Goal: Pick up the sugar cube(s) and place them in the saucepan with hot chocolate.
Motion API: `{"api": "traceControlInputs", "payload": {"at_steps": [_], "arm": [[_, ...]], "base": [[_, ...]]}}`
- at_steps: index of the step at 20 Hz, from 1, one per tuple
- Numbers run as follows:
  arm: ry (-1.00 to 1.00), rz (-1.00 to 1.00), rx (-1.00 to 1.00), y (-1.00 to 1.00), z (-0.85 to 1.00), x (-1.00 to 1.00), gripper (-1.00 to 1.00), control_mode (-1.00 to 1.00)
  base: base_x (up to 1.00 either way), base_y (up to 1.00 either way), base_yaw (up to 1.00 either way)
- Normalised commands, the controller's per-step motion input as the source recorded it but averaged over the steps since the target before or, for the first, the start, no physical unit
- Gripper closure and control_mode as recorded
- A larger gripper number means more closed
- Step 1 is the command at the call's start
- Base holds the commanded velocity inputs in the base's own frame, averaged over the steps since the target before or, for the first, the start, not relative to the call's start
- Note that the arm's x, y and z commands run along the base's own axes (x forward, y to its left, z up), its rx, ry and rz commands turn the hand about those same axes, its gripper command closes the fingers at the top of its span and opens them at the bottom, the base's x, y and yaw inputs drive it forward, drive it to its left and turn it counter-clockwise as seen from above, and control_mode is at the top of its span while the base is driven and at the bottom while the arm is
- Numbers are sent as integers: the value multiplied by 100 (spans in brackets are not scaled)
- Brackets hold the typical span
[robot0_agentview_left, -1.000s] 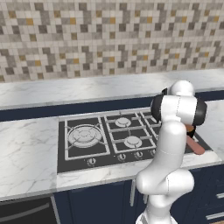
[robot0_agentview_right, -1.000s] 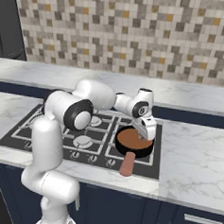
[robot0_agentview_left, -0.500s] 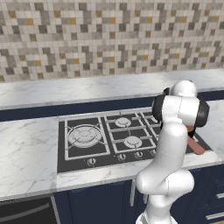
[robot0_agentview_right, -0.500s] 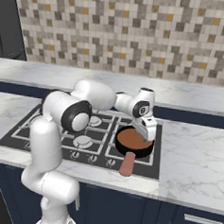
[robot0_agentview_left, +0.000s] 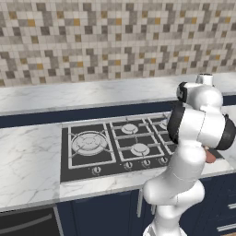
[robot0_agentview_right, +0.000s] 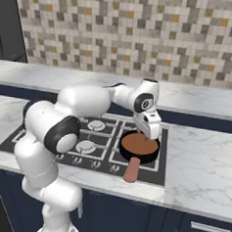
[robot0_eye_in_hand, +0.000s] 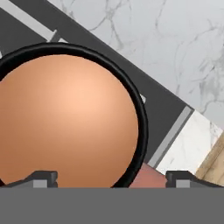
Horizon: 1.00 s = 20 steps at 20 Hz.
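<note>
The white arm reached out from the near side over the stove (robot0_agentview_right: 48, 133), its gripper (robot0_agentview_right: 150, 136) poised just above the near rim of the saucepan with hot chocolate (robot0_agentview_right: 139, 145). The fingers (robot0_eye_in_hand: 41, 177) were spread wide apart with nothing between them, and from the hand's own camera the two dark tips stood at either side of the pan's near edge, the brown liquid smooth beneath them. The pan sat on the right front burner of the black cooktop, and its reddish-pink handle (robot0_agentview_right: 131, 169) pointed toward the near edge of the counter. From the left side, the robot's bulky elbow covered most of the pan, and only a bit of that handle (robot0_agentview_left: 209, 156) peeked out past it. I could not make out any sugar cubes on the liquid's surface or on the marble counter (robot0_agentview_right: 203, 163) to the right of the stove. A strip of light wood (robot0_eye_in_hand: 215, 168) showed at the edge of the hand's picture, beyond the marble.
</note>
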Motion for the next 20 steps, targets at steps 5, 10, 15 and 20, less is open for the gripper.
{"api": "traceControlInputs", "payload": {"at_steps": [5, 10, 15, 20], "arm": [[-15, 0, 0, 64, 55, -58, -100, -100], [-1, 23, 0, 85, 56, -64, -100, -100], [-1, 33, 0, 90, 55, -70, -100, -100], [0, 32, -4, 91, 29, -73, -100, -100]], "base": [[0, 0, 0], [0, 0, 0], [0, 0, 0], [0, 0, 0]]}}
